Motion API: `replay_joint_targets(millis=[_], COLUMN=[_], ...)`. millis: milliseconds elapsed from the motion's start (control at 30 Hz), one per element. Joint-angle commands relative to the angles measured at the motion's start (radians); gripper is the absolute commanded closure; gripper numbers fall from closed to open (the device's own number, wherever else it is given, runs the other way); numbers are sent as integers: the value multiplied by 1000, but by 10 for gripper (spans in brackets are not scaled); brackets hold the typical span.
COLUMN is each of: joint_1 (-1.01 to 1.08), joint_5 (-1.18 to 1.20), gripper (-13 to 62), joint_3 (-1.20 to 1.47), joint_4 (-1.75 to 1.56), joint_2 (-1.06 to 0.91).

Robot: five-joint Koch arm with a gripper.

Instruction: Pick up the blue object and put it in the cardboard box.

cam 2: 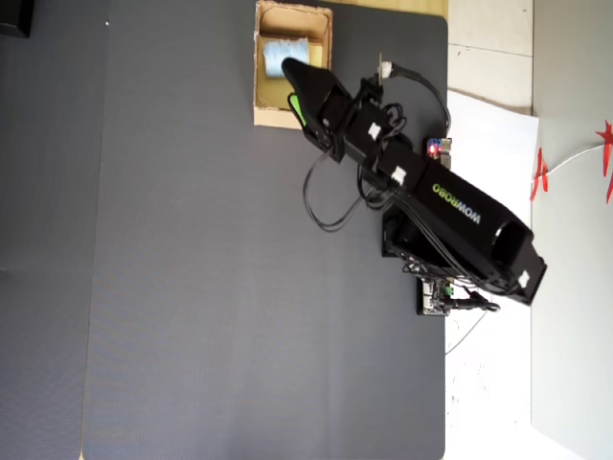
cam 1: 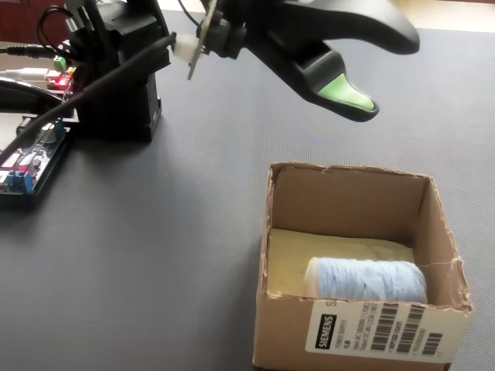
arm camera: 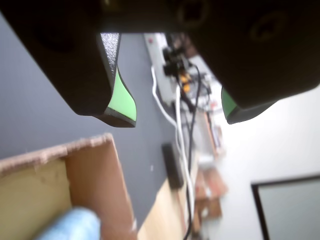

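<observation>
Fixed view shows the blue object (cam 1: 365, 279) lying on its side inside the box (cam 1: 352, 336), on the yellowish floor against the near wall, which carries a white barcode label (cam 1: 377, 328). The gripper (cam 1: 349, 97) hangs above the box's far rim, apart from both box and object, holding nothing.

Wrist view has the two green-padded jaws spread wide (a clear gap of grey mat between them), with the gripper (arm camera: 179, 115) above a box corner (arm camera: 90, 172) and a blurred part of the blue object (arm camera: 72, 225) at the lower left.

Overhead view places the box (cam 2: 263, 105) at the far edge of the dark mat (cam 2: 211, 287) on the desk, the blue object (cam 2: 283, 50) inside it, and the arm (cam 2: 431, 206) reaching over the box's right side from its base at the mat's right edge.
</observation>
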State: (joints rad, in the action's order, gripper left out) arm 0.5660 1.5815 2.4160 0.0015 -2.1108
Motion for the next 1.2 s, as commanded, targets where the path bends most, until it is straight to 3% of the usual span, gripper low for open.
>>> replay_joint_targets(millis=[0, 167, 800, 1167], joint_1=[-58, -212, -442, -511], joint_5=[64, 72, 66, 72], gripper=[155, 153, 151, 147], joint_3=[-11, 144, 615, 703], joint_4=[-104, -110, -230, -84], joint_2=[-94, -252, -258, -258])
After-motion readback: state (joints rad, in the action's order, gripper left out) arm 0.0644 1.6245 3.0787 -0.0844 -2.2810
